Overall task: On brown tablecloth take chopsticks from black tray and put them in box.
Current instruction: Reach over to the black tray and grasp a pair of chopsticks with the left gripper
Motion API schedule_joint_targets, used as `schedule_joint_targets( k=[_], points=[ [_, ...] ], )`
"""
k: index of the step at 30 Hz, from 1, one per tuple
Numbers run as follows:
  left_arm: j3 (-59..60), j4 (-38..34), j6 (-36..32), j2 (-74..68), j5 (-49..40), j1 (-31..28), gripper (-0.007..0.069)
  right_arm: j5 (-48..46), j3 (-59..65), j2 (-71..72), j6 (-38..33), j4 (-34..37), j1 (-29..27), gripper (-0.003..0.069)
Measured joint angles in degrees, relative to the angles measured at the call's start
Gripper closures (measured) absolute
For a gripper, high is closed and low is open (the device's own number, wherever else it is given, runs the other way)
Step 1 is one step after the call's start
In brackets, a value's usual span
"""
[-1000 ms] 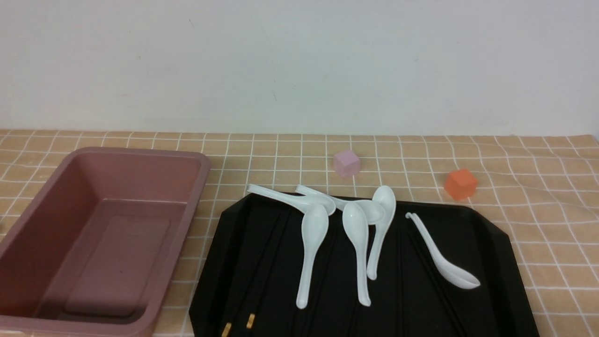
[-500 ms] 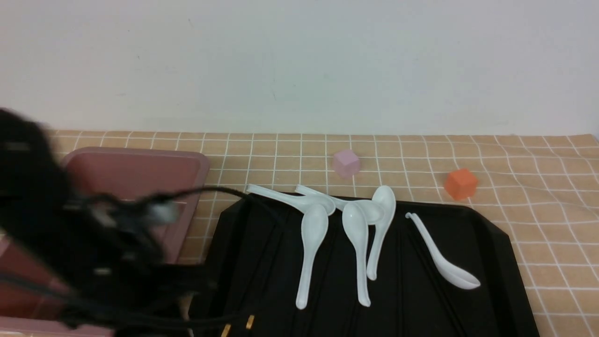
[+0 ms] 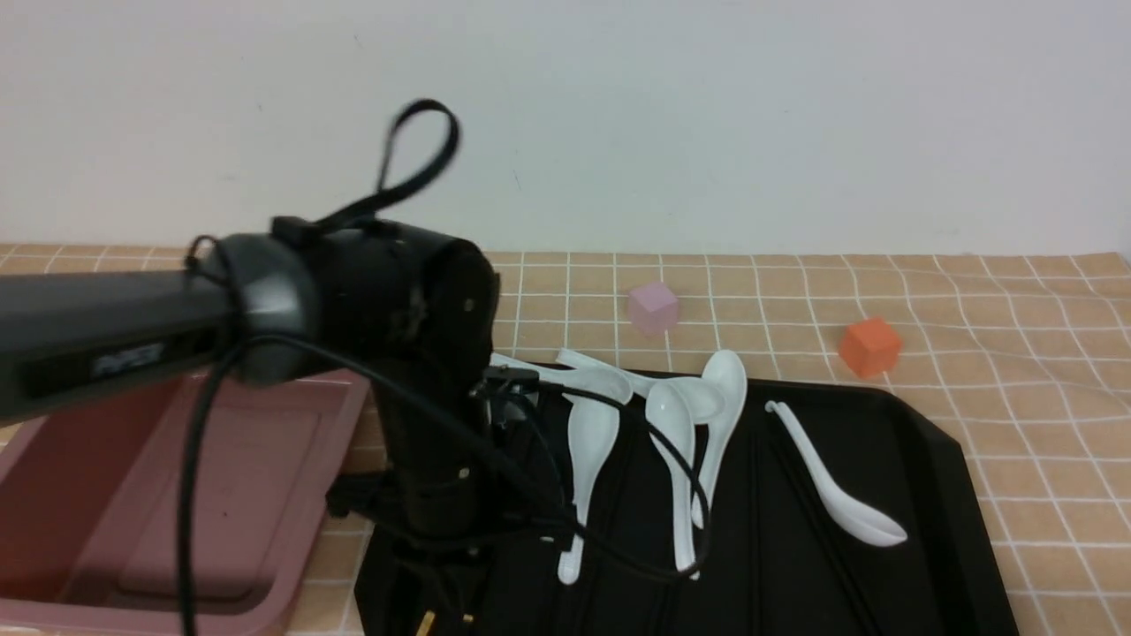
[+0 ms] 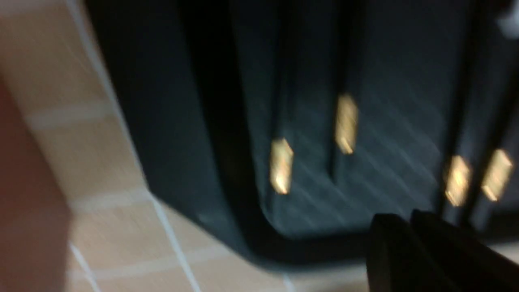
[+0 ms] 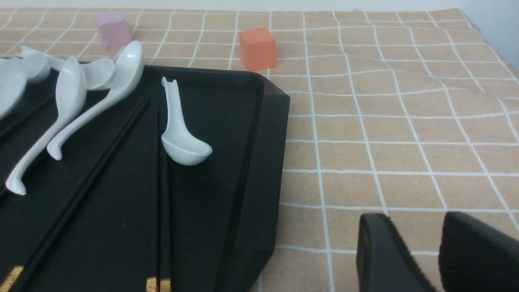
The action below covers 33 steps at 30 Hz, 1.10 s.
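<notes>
The black tray (image 3: 938, 442) lies on the brown tablecloth (image 3: 1043, 371), right of the pink box (image 3: 329, 495). Thin black chopsticks (image 5: 163, 182) with gold bands (image 4: 346, 123) lie lengthwise in the tray, their gold ends (image 3: 427, 623) at its near edge. My left arm (image 3: 415, 353) reaches in over the tray's near left part and the left gripper is visible in the front view. In the blurred left wrist view the left gripper (image 4: 405, 221) hovers by the tray's near rim, fingers close together, with nothing seen between them. The right gripper (image 5: 417, 221) is open and empty over bare cloth, right of the tray.
Several white soup spoons (image 3: 676, 442) lie across the tray's far half, over some chopsticks. A lilac cube (image 3: 654, 306) and an orange cube (image 3: 869, 346) sit on the cloth behind the tray. The box stands empty.
My left arm, absent a second ago, has swung in from the left over the box and now hangs above the tray's near left part. Spoons and chopsticks have not moved.
</notes>
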<state>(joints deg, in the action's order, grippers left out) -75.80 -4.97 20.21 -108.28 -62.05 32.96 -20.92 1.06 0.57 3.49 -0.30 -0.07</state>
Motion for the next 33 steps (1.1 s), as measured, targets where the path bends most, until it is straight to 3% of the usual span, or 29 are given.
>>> schedule_joint_targets(
  k=[6, 11, 28, 33],
  points=[
    [-0.08, 4.31, 1.22, -0.64, 4.09, 0.00, 0.0279, 0.00, 0.00, 0.00, 0.00, 0.00, 0.00, 0.0419],
    [-0.12, 4.97, 1.40, -4.00, 6.88, 0.01, 0.0197, 0.00, 0.00, 0.00, 0.00, 0.00, 0.00, 0.0419],
    [-0.95, 3.01, 1.40, -7.64, 8.71, -0.04, 0.0205, 0.00, 0.00, 0.00, 0.00, 0.00, 0.00, 0.0419],
    [-1.25, 2.18, 2.54, -7.87, 8.60, -0.04, 0.0325, 0.00, 0.00, 0.00, 0.00, 0.00, 0.00, 0.0419]
  ],
)
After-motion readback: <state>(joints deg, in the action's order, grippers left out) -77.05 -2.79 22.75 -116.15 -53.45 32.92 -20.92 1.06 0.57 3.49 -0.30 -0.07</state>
